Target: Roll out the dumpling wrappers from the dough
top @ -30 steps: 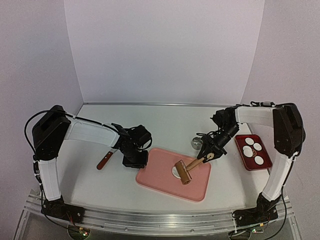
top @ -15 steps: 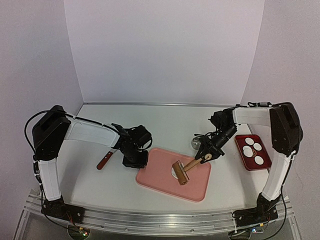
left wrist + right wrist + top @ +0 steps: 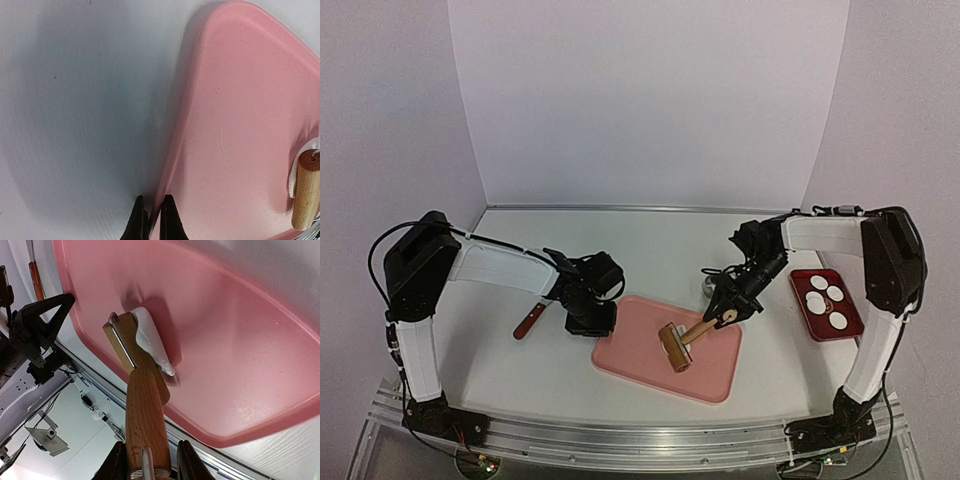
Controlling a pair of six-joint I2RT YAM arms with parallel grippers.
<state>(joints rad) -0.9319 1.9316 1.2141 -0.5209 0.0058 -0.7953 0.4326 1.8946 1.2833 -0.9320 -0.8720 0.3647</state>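
The dough [image 3: 149, 340] is a small white piece on the pink tray [image 3: 710, 372], pressed under the drum of a wooden roller [image 3: 673, 347]. Its edge peeks out beside the drum's end [image 3: 305, 192] in the left wrist view. My right gripper [image 3: 725, 313] is shut on the roller's handle [image 3: 145, 410], over the tray's right side. My left gripper [image 3: 154, 220] is shut on the tray's left rim [image 3: 172, 165], one finger on each side of it. Several round white dumpling wrappers [image 3: 838, 320] lie in a red tray [image 3: 850, 318] at the right.
A knife with a reddish-brown handle [image 3: 528, 322] lies on the table left of the left gripper. A metal ring cutter [image 3: 708, 287] stands just behind the pink tray, close to the right gripper. The table's near edge and rail run right below the tray.
The right gripper has drawn the roller leftward across the pink tray, and its drum now covers the dough. The left gripper has kept still on the rim.
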